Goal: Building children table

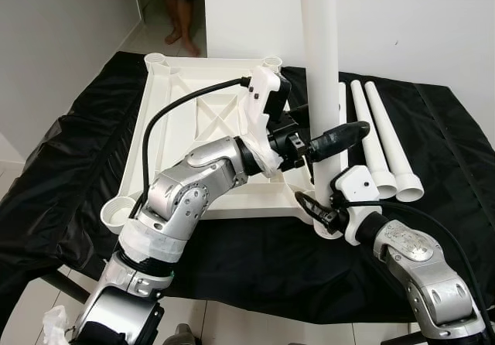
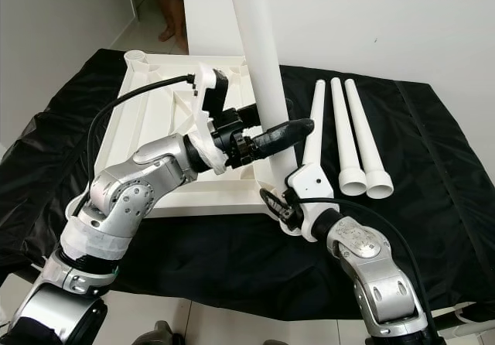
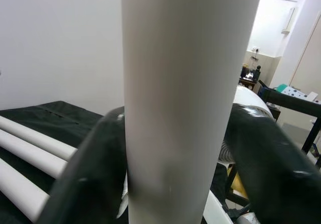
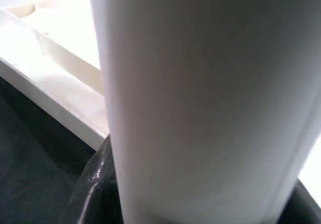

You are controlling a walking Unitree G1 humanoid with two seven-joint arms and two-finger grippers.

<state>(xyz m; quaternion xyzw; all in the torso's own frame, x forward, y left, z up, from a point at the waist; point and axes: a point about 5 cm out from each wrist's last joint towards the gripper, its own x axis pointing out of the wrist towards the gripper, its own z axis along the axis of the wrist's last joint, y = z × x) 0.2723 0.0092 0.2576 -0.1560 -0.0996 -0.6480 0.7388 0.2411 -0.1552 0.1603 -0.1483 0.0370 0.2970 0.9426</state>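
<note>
Nearest, the right gripper (image 1: 319, 210) clamps the base of an upright white leg (image 1: 321, 66) at the upturned tabletop's (image 1: 178, 121) near corner socket. Higher, the left gripper (image 1: 329, 140) grips its middle. Three spare legs (image 1: 383, 140) lie beyond. Next: press it home.

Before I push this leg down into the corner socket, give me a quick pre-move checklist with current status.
1. Upright leg held by left gripper: ok, jaws on both sides of it.
2. Right gripper at the leg's base: ok, jaws around it.
3. Leg vertical: ok, roughly upright.
4. Leg seated in the tabletop's near corner socket: cannot tell, hidden.
5. Spare legs: ok, three lie beside on the black cloth.
6. A person's feet beyond the table: not ok, nearby.
</note>
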